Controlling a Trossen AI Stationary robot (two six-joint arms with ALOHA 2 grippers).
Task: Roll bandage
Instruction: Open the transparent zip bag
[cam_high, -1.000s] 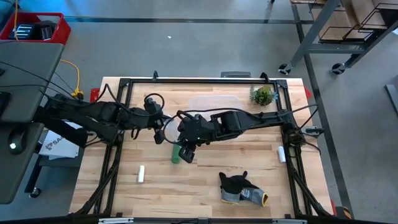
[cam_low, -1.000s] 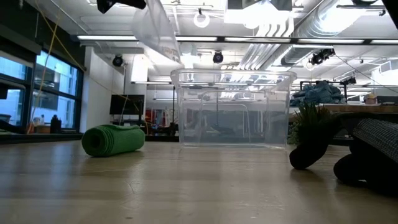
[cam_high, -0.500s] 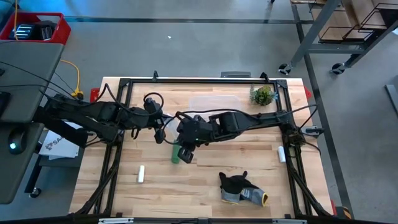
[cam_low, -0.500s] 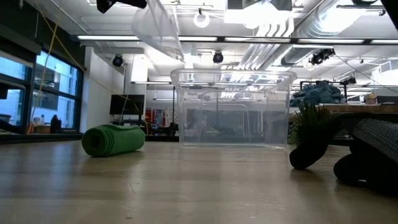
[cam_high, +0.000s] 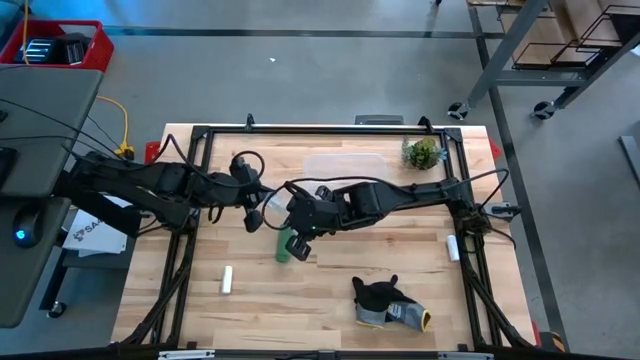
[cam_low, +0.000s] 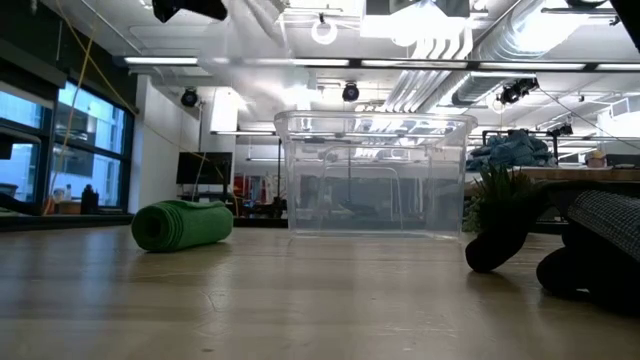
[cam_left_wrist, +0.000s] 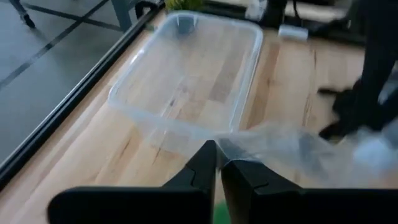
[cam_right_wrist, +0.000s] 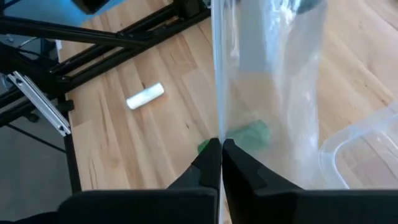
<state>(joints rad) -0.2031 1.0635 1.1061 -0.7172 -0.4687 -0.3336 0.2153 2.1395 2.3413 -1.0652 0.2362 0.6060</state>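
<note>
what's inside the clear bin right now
Nothing shows inside the clear bin: bare wood is visible through its floor. The low view looks through its walls to the room only. The green bandage roll lies outside it.

overhead looks down; low looks level; wrists close.

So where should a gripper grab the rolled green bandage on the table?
Across the middle of the bandage, coming straight down from above. It lies on its side as a compact roll on the table, so fingers closing over its round flanks should hold it without unwinding. Both grippers hang above it, shut on a clear plastic bag.
</note>
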